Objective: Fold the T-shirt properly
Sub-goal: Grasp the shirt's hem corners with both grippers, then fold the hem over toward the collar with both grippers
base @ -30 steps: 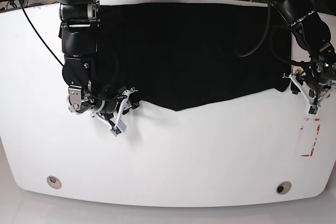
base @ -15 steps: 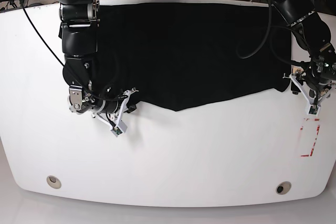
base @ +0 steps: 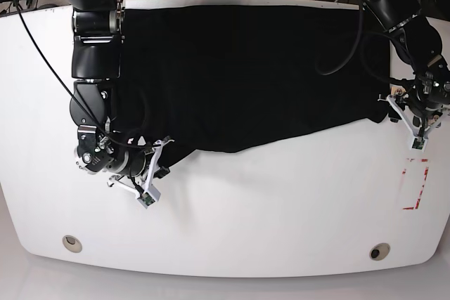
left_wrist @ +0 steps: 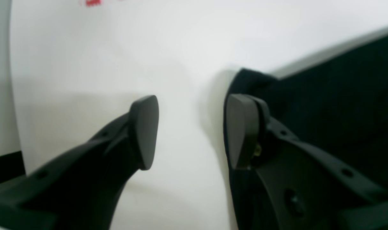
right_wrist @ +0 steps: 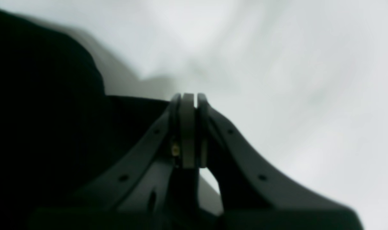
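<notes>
I have the T-shirt [base: 246,68] spread across the near half of the worktop [base: 281,209]. My right pincer [base: 151,173] is pressed together, seemingly pinching its far-right hem; my left pincer [left_wrist: 190,131] stands spread, straddling the far-left corner. Next it must close there. Nothing blocks; red marks [base: 415,187] lie far-left.

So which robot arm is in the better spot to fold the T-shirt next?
Probably the right. The right gripper is shut at the T-shirt hem corner, apparently pinching it. The left gripper is open beside the other corner, holding nothing.
</notes>
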Motion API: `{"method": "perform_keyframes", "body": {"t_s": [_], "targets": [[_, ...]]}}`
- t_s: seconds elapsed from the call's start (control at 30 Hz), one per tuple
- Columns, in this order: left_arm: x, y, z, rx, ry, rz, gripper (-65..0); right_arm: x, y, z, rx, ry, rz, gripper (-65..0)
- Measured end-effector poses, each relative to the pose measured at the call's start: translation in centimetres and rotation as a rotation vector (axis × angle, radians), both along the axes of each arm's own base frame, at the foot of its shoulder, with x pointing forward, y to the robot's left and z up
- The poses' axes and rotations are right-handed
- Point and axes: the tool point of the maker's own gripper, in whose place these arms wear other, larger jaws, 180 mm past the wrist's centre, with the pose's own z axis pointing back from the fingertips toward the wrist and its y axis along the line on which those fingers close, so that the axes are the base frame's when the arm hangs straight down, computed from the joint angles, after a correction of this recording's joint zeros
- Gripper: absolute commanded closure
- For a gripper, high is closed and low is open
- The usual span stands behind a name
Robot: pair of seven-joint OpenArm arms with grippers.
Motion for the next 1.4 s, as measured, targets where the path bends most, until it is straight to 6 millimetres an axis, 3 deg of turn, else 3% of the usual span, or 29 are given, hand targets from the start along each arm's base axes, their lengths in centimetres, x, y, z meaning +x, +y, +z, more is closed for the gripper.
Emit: {"method": "perform_keyframes", "body": {"t_s": [0.13, 0.47, 0.67, 0.83, 0.93, 1.07, 1.3, 1.4], "targets": [[0.1, 0.0, 0.1, 0.000, -0.003, 0.000, -31.8, 0.5, 0.3, 2.2, -0.013, -0.070, 0.014, 0.0], [0.1, -0.1, 0.1, -0.003, -0.004, 0.000, -32.2, 1.5, 0.7, 5.6, -0.023, -0.168, 0.030, 0.0], [0.3, -0.1, 0.1, -0.005, -0.007, -0.001, -33.1, 1.6, 0.8, 5.9, -0.023, -0.177, 0.032, 0.0], [0.5, -0.7, 0.0, -0.023, -0.014, 0.000, -37.8, 1.6, 0.8, 6.6, -0.035, -0.198, 0.036, 0.0], [0.5, -1.7, -0.5, -0.045, -0.013, -0.007, -38.6, 1.8, 1.2, 8.2, -0.027, -0.246, 0.045, 0.0], [1.9, -2.8, -0.1, -0.082, -0.098, -0.031, -45.1, 1.9, 1.1, 8.4, -0.030, -0.252, 0.046, 0.0], [1.1, -4.4, -4.3, -0.180, -0.011, -0.028, -45.8, 1.8, 1.1, 8.2, -0.034, -0.245, 0.046, 0.0], [1.1, -4.4, -5.0, -0.199, 0.010, -0.018, -45.8, 1.7, 1.1, 8.0, -0.033, -0.241, 0.046, 0.0]]}}
